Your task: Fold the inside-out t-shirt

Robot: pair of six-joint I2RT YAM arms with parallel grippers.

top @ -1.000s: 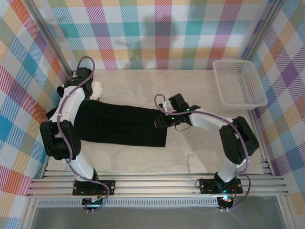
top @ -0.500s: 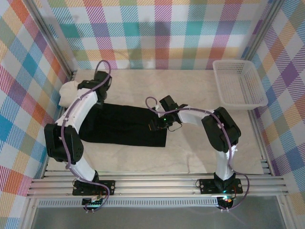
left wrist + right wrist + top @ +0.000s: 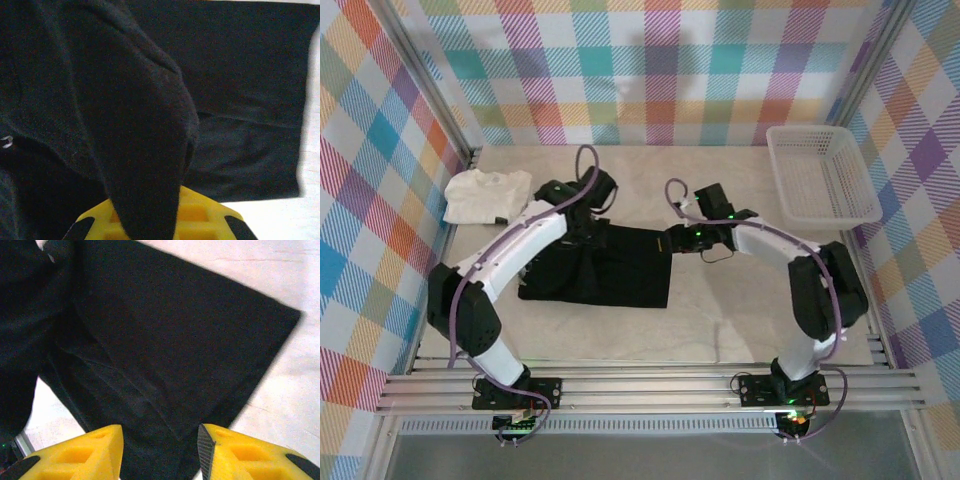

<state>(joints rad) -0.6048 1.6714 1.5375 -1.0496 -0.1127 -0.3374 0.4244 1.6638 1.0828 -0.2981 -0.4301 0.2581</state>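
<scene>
The left gripper (image 3: pixel 150 222) is clamped on a fold of the inside-out t-shirt (image 3: pixel 240 75). Black cloth runs out from between its 2 yellow fingers (image 3: pixel 205 216) and drapes over the rest of the garment. The right gripper (image 3: pixel 160 445) hangs with its 2 fingers apart just above the shirt's right edge, gripping nothing. The shirt lies mid-table (image 3: pixel 750 310), bunched at its left end. A white garment (image 3: pixel 485 193) lies at the far left and a white basket (image 3: pixel 820 175) at the far right.

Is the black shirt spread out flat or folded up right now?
Partly folded: the black t-shirt lies in a narrow band, and the left gripper, shut, holds one end raised over it.
</scene>
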